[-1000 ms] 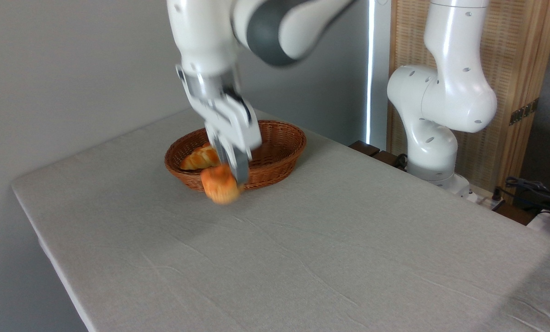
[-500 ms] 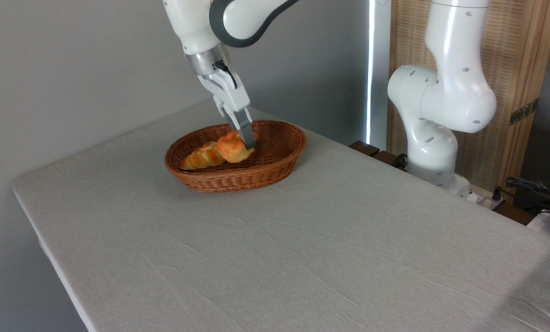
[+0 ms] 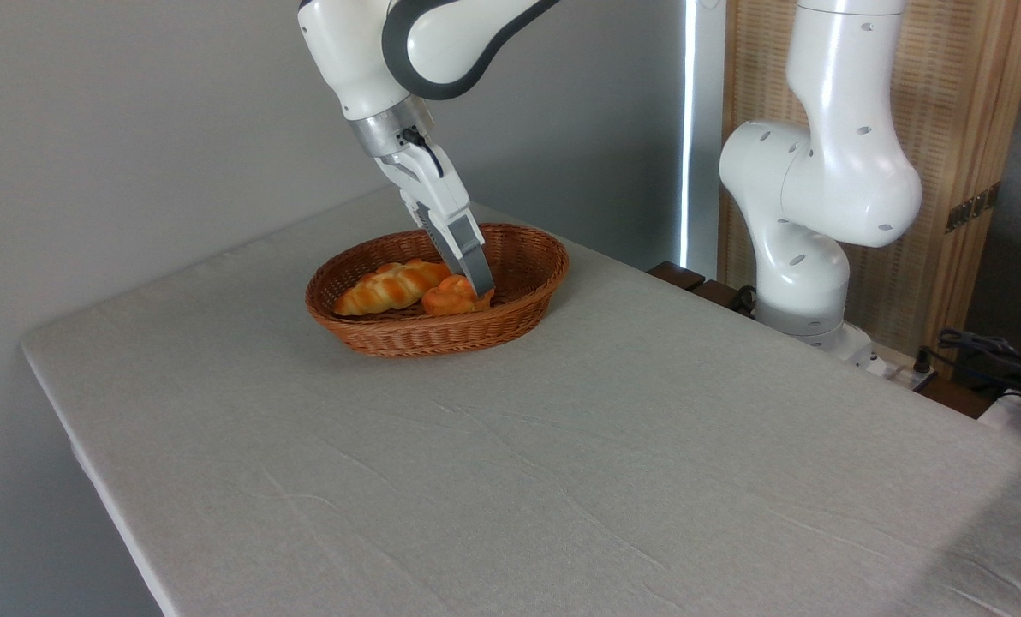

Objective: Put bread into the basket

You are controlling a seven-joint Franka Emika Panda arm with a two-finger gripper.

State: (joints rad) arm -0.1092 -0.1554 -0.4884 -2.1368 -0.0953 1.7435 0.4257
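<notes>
The bread point(image 3: 447, 296), a small round orange bun, sits low inside the brown wicker basket point(image 3: 416, 336) at the table's far side. My gripper point(image 3: 477, 290) reaches down into the basket at a slant and is opening to release the bread. Its near finger point(image 3: 474, 267) covers the bun's right side, and a sliver of orange shows past it. The bun appears to rest on or just above the basket floor, touching the braided loaf beside it.
A longer golden braided loaf point(image 3: 389, 287) lies in the basket's left half. The grey cloth-covered table point(image 3: 562, 446) spreads toward the front. The arm's white base point(image 3: 806, 266) stands at the right rear, with cables point(image 3: 990, 351) at the far right.
My gripper carried the bread from in front of the basket, up over its rim, then lowered it inside next to the braided loaf.
</notes>
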